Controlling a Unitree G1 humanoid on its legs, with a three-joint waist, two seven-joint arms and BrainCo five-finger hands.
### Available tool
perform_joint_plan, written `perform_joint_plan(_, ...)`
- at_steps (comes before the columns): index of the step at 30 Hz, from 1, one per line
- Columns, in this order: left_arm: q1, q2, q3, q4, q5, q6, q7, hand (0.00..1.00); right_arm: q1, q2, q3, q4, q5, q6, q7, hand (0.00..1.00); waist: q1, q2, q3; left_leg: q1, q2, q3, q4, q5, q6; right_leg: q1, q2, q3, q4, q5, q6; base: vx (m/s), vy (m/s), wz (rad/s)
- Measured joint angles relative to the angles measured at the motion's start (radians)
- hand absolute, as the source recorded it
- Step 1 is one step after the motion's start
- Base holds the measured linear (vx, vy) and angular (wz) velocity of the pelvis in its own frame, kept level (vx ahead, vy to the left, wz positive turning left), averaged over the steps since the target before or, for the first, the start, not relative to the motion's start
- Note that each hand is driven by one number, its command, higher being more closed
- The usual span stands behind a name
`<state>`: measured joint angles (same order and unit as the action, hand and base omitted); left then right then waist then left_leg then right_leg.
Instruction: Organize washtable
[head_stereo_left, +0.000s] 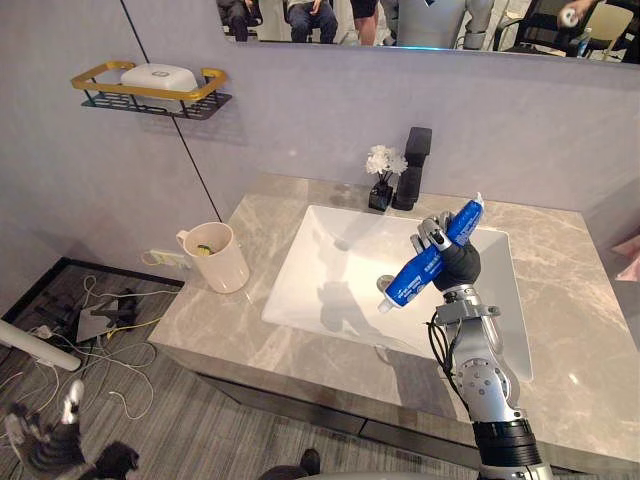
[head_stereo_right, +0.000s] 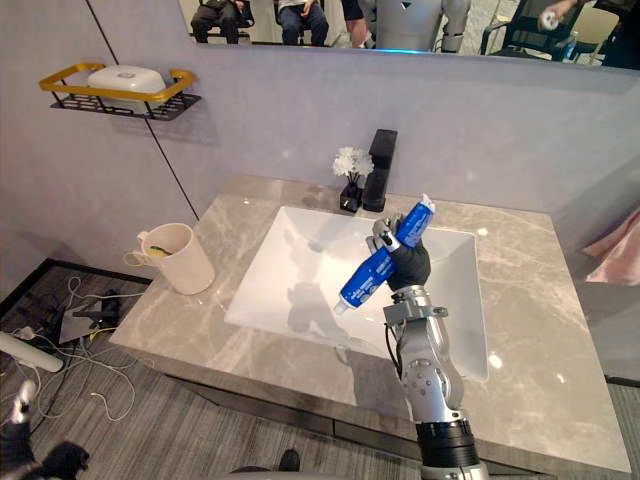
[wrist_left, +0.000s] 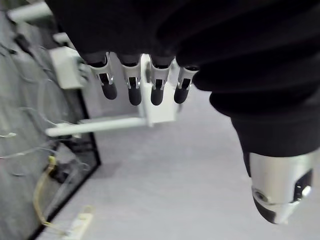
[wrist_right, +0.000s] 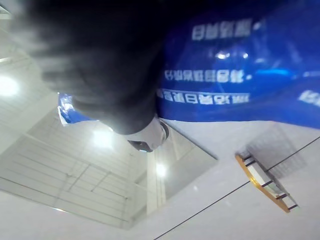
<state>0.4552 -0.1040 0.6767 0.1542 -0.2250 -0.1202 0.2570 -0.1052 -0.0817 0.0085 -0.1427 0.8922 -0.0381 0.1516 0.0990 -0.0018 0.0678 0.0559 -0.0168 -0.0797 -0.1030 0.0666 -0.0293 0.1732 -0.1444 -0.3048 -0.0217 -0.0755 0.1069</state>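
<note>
A blue toothpaste tube (head_stereo_left: 418, 268) hangs tilted above the white sink basin (head_stereo_left: 330, 285), its white cap end pointing down and left. My right hand (head_stereo_left: 458, 262) is shut on the tube's upper half, fingers curled round it. The same tube (wrist_right: 240, 75) shows close up in the right wrist view, beside the hand's dark cover. A cream mug (head_stereo_left: 218, 257) with something yellow-green inside stands on the marble counter (head_stereo_left: 560, 330), left of the basin. My left hand (wrist_left: 132, 90) hangs low beside the counter, over the floor, fingers straight and holding nothing.
A black faucet (head_stereo_left: 412, 165) and a small vase of white flowers (head_stereo_left: 383, 172) stand behind the basin. A gold-rimmed wall shelf (head_stereo_left: 150, 92) holds a white soap box. Loose cables and a power strip (head_stereo_left: 110, 320) lie on the floor at left.
</note>
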Motion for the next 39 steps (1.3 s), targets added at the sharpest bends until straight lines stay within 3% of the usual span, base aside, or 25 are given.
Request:
perform_joint_plan(6,-0.013,0.007,-0.064,0.372,0.023,0.04,-0.078,0.0,0.0,0.011,0.013,0.002,0.0,-0.006,0.0,1.0,-0.001,-0.013,-0.009,-0.012,0.0,-0.001,0.0,0.005,-0.001,-0.007,0.0,-0.013,-0.001,-0.001,0.001,-0.03,-0.011,0.05)
perform_joint_plan(14,-0.077,0.037,-0.243,0.553,0.081,0.059,-0.128,0.0,-0.04,0.005,0.073,0.02,-0.003,-0.041,-0.006,1.0,0.002,-0.027,-0.015,-0.02,0.002,-0.002,0.006,0.009,0.003,-0.012,0.001,-0.015,-0.002,0.0,0.001,0.0,0.0,0.0)
perform_joint_plan(23,-0.13,0.081,-0.367,0.586,0.083,0.058,-0.147,0.0,-0.156,0.003,0.107,0.019,-0.079,-0.078,-0.047,1.0,0.024,-0.036,-0.015,-0.029,0.011,-0.013,0.007,0.011,0.0,-0.018,0.005,-0.018,-0.003,0.0,0.001,0.0,-0.005,0.01)
perform_joint_plan(34,-0.151,0.091,-0.373,0.578,0.132,0.056,-0.15,0.0,-0.295,0.059,0.158,-0.002,-0.149,-0.118,-0.07,1.0,0.027,-0.063,0.005,-0.039,-0.011,-0.05,0.003,0.013,0.003,-0.021,-0.011,-0.054,0.019,-0.015,0.012,-0.01,-0.006,0.1)
perform_joint_plan(39,-0.156,0.112,-0.426,0.56,0.14,0.046,-0.162,0.0,-0.356,0.072,0.17,-0.001,-0.18,-0.122,-0.088,1.0,0.058,-0.07,0.016,-0.052,-0.022,-0.07,0.006,0.019,0.01,-0.02,-0.017,-0.079,0.019,-0.017,0.015,0.01,0.002,0.15)
